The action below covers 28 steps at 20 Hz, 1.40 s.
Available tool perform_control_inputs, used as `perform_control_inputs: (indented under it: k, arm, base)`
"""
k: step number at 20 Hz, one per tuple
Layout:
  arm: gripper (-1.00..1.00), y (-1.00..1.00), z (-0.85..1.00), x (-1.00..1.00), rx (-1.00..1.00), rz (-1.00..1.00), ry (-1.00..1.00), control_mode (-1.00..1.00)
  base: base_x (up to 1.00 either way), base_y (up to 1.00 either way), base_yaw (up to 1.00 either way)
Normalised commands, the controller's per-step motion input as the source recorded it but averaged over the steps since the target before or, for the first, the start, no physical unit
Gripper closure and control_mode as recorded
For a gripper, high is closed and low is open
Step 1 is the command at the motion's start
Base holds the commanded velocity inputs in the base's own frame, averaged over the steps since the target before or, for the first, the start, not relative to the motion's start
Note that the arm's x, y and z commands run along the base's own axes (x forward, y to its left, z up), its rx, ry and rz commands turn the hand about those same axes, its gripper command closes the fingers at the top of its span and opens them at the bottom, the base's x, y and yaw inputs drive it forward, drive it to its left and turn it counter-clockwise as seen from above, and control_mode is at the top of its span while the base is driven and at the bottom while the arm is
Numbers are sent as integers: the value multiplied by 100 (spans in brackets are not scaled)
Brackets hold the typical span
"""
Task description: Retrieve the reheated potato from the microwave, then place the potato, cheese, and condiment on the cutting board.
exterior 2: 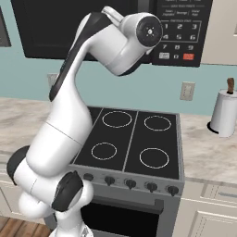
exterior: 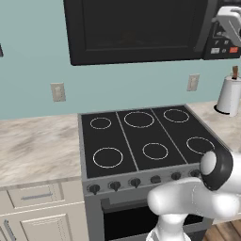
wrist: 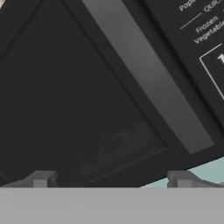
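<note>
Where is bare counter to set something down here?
Left of the stovetop, the marble counter is bare back to the wall outlet. Right of the stovetop, a paper towel roll takes the back corner; the front stays free.

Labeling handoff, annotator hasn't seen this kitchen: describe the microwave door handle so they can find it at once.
Start at the black stovetop with ring burners; the black microwave hangs on the wall directly above it. The handle is the long grey vertical bar between the dark glass door and the keypad. It is plain and unmarked, unlike the keypad with its white labels and red button.
</note>
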Motion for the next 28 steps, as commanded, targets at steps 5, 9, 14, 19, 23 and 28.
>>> perform_control_inputs:
  k: [5, 9, 14, 19, 23, 28]
  arm:
    - [-100, -1, 0, 40, 2, 4, 0, -100]
    - [-100, -5, 0, 32, 2, 6, 0, -100]
    - [-100, -13, 0, 17, 0, 5, 0, -100]
    - [-100, -21, 0, 3, 0, 0, 0, -100]
    - [-100, -22, 1, 6, 0, 0, 0, -100]
    - [-100, -1, -6, 41, 0, 0, 0, -100]
  base:
    - [0, 0, 0]
    - [0, 0, 0]
    - [0, 0, 0]
    - [0, 0, 0]
    - [0, 0, 0]
    - [0, 0, 0]
